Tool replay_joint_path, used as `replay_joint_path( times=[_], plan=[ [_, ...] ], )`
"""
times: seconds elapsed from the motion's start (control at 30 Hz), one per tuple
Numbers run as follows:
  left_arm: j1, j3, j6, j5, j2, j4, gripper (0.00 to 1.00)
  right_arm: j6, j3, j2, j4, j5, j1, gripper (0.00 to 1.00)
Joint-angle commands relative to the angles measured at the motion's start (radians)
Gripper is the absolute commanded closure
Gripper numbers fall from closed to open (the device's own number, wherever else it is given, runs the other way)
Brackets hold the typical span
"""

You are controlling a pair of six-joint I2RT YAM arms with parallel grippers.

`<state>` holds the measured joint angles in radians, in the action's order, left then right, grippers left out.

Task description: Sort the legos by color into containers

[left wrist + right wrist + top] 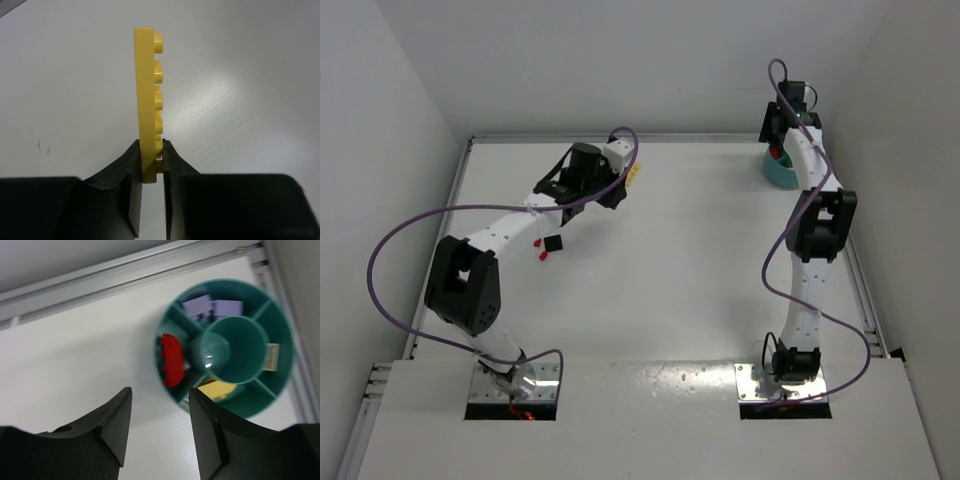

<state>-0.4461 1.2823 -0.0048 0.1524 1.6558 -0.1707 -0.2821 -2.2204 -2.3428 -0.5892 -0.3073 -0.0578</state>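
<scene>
Tabletop (pixel 670 300) and walls (pixel 620 60) are plain white; left claw (pixel 152 162) pinches yellow lego (pixel 145 90), right claw (pixel 160 395) gapes empty.

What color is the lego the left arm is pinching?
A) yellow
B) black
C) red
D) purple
A: in the left wrist view, the left gripper has its jaws shut on the bottom end of a yellow lego, which sticks straight out from them.

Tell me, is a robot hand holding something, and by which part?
The left gripper pinches a yellow lego plate by one end, across its flat and studded faces. The right gripper is open and holds nothing.
</scene>
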Motion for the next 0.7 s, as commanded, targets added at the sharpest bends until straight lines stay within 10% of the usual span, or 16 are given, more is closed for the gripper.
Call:
replay_joint_path(
  times=[0.0,0.27,0.67],
  plan=[
    [0.023,0.040,0.006,0.213,-0.008,0.025,1.00,-0.003,-0.018,0.060,0.005,0.202,-0.005,0.51],
    [0.066,0.097,0.025,0.628,0.036,-0.004,1.00,0.020,0.183,0.241,-0.023,1.153,-0.005,0.35],
    [0.116,0.127,-0.254,0.950,0.133,0.123,1.00,0.103,0.406,0.378,-0.032,1.587,0.015,0.30]
  ],
)
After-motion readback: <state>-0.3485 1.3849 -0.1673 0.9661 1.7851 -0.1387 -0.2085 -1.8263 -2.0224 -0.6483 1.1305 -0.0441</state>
